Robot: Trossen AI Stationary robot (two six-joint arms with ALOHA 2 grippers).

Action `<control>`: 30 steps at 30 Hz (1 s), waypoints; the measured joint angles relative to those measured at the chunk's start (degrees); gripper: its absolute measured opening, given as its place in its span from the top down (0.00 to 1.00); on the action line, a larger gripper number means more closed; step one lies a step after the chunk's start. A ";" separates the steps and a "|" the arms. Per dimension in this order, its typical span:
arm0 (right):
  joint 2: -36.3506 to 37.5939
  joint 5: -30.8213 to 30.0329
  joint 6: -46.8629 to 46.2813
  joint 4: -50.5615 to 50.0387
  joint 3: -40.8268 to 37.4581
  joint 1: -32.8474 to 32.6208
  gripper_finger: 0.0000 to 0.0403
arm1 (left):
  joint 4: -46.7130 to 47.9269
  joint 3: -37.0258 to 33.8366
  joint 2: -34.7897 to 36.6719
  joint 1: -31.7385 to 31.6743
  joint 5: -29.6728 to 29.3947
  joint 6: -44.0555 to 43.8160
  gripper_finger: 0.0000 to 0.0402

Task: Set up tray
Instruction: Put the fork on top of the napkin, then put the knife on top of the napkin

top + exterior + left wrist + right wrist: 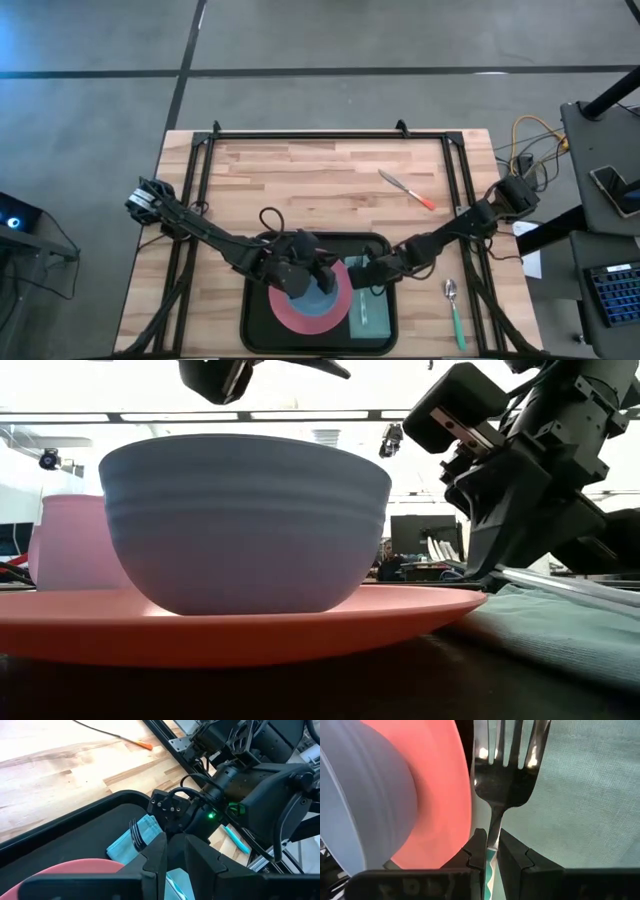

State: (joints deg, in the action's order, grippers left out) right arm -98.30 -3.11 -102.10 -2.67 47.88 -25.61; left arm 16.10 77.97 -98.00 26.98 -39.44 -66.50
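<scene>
The black tray [262, 330] lies at the table's near edge. On it a pink plate [290, 315] carries a blue-grey bowl [245, 525], with a teal folded napkin [368, 310] to the plate's right. My left gripper [176, 852] hovers above the bowl [318, 296], fingers a narrow gap apart and holding nothing. My right gripper [491, 850] is shut on a fork [507, 775] whose tines [135, 834] reach over the napkin [585, 795] beside the plate's rim [462, 795]. My right gripper pinches the fork's handle [491, 837] just behind its head, between the two fingers, which lie along the fork. It comes slanting down from the table's right side. The fork head is over the napkin; whether it rests on the cloth, I cannot tell.
A knife with an orange handle [405, 190] lies on the wood toward the far right. A green-handled spoon [455, 312] lies right of the tray. A pink cup [70, 545] stands behind the bowl in the low view. Black frame rails [200, 180] run along the table's sides.
</scene>
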 joint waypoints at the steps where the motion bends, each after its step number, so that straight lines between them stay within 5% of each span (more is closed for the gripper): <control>1: 0.00 0.00 -0.04 0.01 0.00 0.00 0.93 | 0.00 0.00 0.00 0.00 0.00 0.00 0.88; 18: 0.07 -0.23 0.99 0.10 0.46 -0.49 0.74 | 0.00 0.00 0.00 0.00 0.00 -0.06 0.88; 30: 1.79 0.42 3.53 -5.11 0.50 -2.94 0.77 | 0.02 0.00 -0.02 -0.02 0.00 -0.09 0.88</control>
State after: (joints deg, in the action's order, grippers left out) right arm -96.51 -2.70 -98.57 -7.78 48.38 -28.55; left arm 16.12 77.97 -98.02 26.97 -39.44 -66.59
